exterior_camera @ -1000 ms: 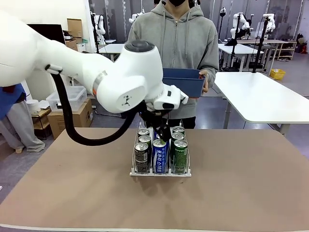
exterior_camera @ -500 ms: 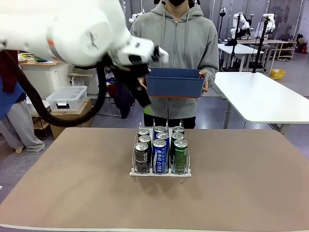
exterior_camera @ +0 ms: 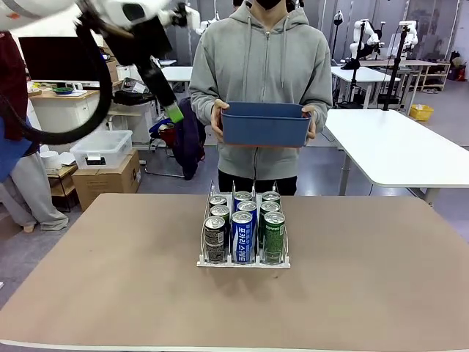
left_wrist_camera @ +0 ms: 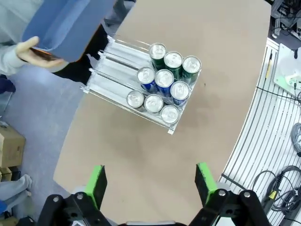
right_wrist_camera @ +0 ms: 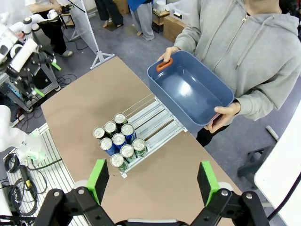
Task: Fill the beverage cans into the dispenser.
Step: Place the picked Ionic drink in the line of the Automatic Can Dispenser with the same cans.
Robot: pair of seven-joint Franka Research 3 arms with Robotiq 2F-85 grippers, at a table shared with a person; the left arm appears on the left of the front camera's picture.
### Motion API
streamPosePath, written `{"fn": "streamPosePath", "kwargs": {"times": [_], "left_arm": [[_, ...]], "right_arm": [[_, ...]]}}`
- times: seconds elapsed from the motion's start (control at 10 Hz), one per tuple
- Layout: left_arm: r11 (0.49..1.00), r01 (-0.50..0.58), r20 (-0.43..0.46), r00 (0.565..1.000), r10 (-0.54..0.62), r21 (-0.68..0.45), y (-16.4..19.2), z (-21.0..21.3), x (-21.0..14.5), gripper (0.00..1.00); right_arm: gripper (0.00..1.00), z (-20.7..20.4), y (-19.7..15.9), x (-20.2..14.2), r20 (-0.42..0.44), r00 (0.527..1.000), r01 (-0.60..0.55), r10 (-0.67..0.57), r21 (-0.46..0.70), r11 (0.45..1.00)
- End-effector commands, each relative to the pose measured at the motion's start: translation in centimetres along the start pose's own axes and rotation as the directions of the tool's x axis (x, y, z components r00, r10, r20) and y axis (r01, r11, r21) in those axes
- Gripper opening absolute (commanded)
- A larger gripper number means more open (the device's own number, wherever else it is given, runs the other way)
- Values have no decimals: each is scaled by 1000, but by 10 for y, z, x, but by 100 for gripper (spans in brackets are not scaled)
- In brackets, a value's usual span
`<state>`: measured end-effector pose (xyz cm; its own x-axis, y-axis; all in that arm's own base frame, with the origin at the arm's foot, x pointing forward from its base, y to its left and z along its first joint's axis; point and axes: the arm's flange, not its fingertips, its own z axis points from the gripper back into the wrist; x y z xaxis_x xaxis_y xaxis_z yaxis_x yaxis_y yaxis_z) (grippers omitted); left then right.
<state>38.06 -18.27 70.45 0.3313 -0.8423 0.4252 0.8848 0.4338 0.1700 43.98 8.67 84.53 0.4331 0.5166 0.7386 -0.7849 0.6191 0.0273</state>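
Dispenser (exterior_camera: 243, 260) sits mid-counter (exterior_camera: 110, 293), toward the far edge, front lip facing the robot. Nine cans (exterior_camera: 242, 236) in it, three per lane, packed at the front: dark ones in the left lane, blue in the middle, green on the right. All upright, silver tops up, not touching each other lane to lane. Back part of the lanes behind them is bare, as seen from both wrist cams.

Left hand (exterior_camera: 174, 114) is up high at far left, well above and apart from the dispenser, green pad showing. In its wrist view the left hand (left_wrist_camera: 149, 183) has fingers spread wide, nothing between them, looking down on the dispenser (left_wrist_camera: 113, 59) and cans (left_wrist_camera: 164, 83) from above.

Right hand (right_wrist_camera: 153, 181) likewise wide open and empty in its wrist view, hanging high over the counter (right_wrist_camera: 80, 113), with cans (right_wrist_camera: 118, 140) and dispenser (right_wrist_camera: 157, 125) below it.

Person stands at the far side holding a blue tub (exterior_camera: 265, 125) with both hands at chest height, above and behind the dispenser, not touching it. From the right wrist cam the tub (right_wrist_camera: 188, 94) interior looks empty; small orange tab on one rim.
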Motion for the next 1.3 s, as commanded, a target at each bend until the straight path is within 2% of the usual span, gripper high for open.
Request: {"fn": "streamPosePath", "kwargs": {"times": [0.0, 0.1, 0.3, 0.6, 0.8, 0.9, 1.2], "left_arm": [[998, 33, 87, 996, -28, -57, 10, 27, -14, 100], [996, 35, 132, 991, -24, -79, 20, 45, -21, 100], [998, 17, 181, 983, -7, -54, 28, 71, -27, 100], [1000, -4, 210, 978, 2, 7, 25, 101, -29, 100], [997, -32, 200, 980, 18, 66, 22, 103, -30, 100], [1000, -8, 209, 978, 3, 23, 26, 106, -28, 100], [1000, -8, 209, 978, 3, 23, 26, 106, -28, 100]], "right_arm": [[100, 0, 2, -2, -6, 1000, -6, 7, 2, 1000], [100, 0, 2, -2, -6, 1000, -6, 7, 2, 1000], [100, 0, 2, -2, -6, 1000, -6, 7, 2, 1000], [100, 0, 2, -2, -6, 1000, -6, 7, 2, 1000], [100, 0, 2, -2, -6, 1000, -6, 7, 2, 1000], [100, 0, 2, -2, -6, 1000, -6, 7, 2, 1000], [100, 0, 2, -2, -6, 1000, -6, 7, 2, 1000]]}}
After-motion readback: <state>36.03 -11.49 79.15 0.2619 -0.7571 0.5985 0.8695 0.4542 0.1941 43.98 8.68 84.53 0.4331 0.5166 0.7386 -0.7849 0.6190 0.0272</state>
